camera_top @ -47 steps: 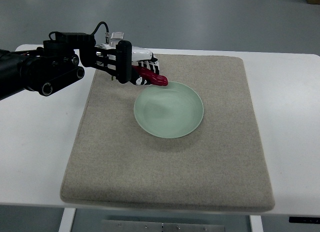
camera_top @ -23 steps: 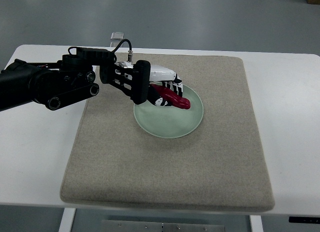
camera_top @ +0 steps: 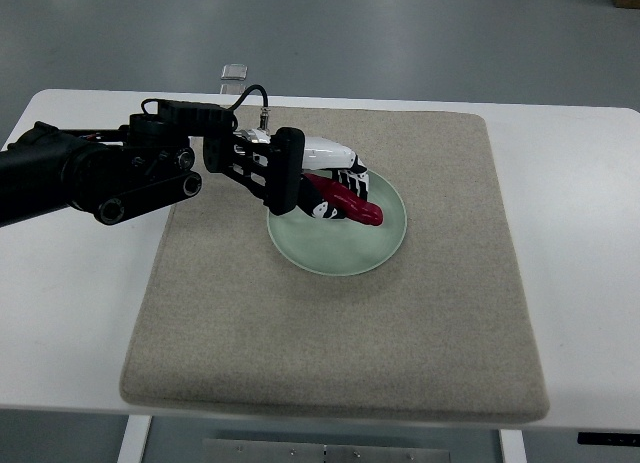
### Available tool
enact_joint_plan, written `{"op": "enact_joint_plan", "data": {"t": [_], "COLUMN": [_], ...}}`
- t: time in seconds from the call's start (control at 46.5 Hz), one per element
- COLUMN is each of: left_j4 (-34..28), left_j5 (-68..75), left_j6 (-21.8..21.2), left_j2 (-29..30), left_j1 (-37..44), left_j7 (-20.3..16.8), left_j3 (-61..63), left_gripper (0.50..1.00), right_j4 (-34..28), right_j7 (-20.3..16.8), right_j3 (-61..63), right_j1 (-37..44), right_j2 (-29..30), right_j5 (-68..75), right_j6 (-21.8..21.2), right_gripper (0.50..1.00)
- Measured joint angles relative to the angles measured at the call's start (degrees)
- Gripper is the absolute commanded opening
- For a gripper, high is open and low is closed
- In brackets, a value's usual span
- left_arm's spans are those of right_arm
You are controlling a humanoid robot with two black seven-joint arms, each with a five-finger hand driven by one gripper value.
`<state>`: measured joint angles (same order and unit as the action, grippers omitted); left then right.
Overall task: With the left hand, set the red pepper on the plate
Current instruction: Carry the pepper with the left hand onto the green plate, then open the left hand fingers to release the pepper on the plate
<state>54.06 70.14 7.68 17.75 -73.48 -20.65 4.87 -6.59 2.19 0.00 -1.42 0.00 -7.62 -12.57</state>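
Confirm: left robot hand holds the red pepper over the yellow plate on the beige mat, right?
Not quite. The plate is pale green, not yellow, as the top view shows. The rest holds: the left robot hand grips the red pepper over that plate, which sits on the beige mat.

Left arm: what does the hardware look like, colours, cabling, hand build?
The left arm is matte black, with chunky cylindrical joint housings that show round silver-ringed caps. A thin black cable loops above the wrist into a small metal connector. The left hand has a black slotted frame at its base, a glossy white shell on the back, and black-and-white segmented fingers. The right arm is not in view.
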Motion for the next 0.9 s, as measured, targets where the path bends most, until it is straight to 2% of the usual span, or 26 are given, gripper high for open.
{"op": "enact_joint_plan", "data": {"t": [0.537, 0.752, 0.902], "left_j4": [-0.21, -3.40, -8.75], "left_j5": [-0.30, -1.02, -1.07], "left_j6": [-0.08, -0.53, -4.17], "left_j2": [0.02, 0.28, 0.62], "left_j1": [0.08, 0.01, 0.06], "left_j7": [-0.03, 0.09, 0.10], "left_j3": [-0.13, -0.13, -0.78], "left_gripper": [0.756, 0.767, 0.833], "right_j4": [0.00, 0.00, 0.00], "right_j7": [0.00, 0.00, 0.00], "right_j3": [0.00, 0.02, 0.01], "right_j1": [-0.02, 0.00, 0.00], "right_j2": [0.00, 0.00, 0.00], "right_j5": [-0.03, -0.03, -0.03], "right_j6": [0.00, 0.00, 0.01], "right_gripper": [0.928, 0.928, 0.928]}}
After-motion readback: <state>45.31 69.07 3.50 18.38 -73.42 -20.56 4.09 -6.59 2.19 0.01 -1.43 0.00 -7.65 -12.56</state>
